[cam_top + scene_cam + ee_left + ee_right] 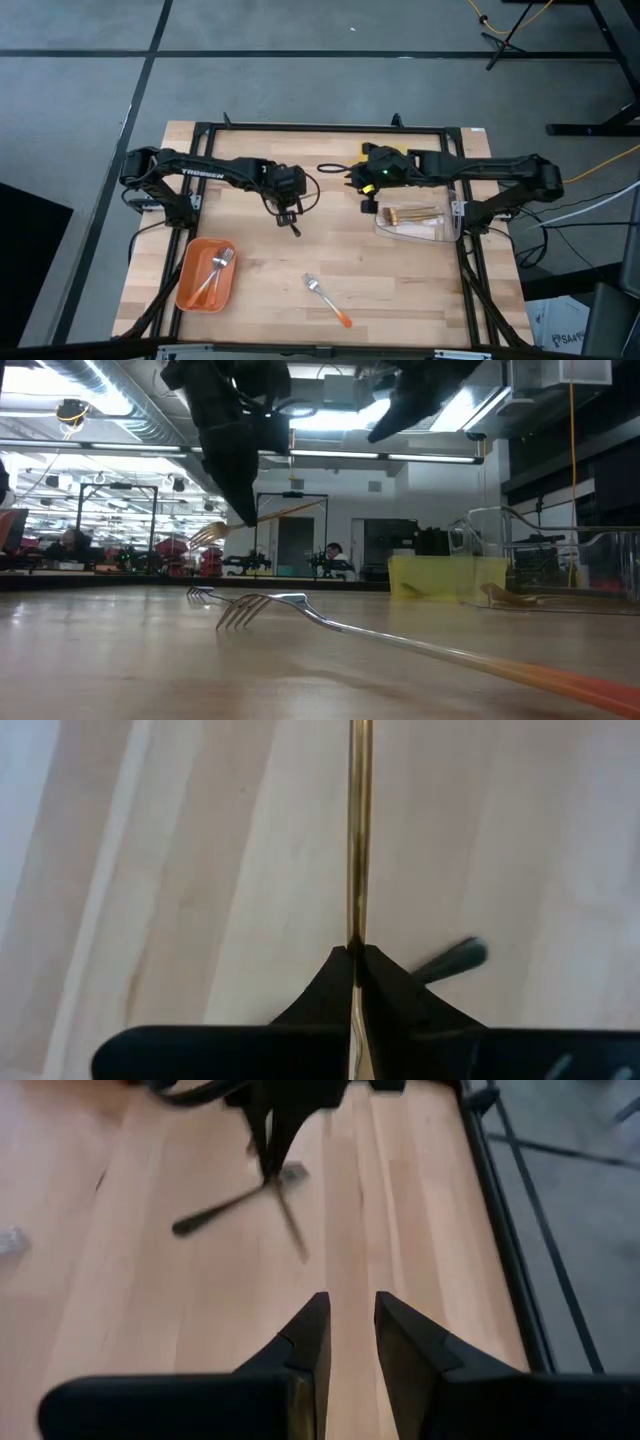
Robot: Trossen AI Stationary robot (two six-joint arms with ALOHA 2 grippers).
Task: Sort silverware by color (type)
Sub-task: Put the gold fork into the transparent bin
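Mid-transfer: left gripper (291, 222), frame centre, pinches a thin gold fork (359, 840) above the wooden table (400, 290). Right gripper (350, 1335), fingers parted and empty, hovers upper right. Next, probably carry it to the clear plastic tray (436, 235) holding gold utensils.

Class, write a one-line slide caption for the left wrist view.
Left gripper fingers shut on a thin gold utensil, held above the wooden table.
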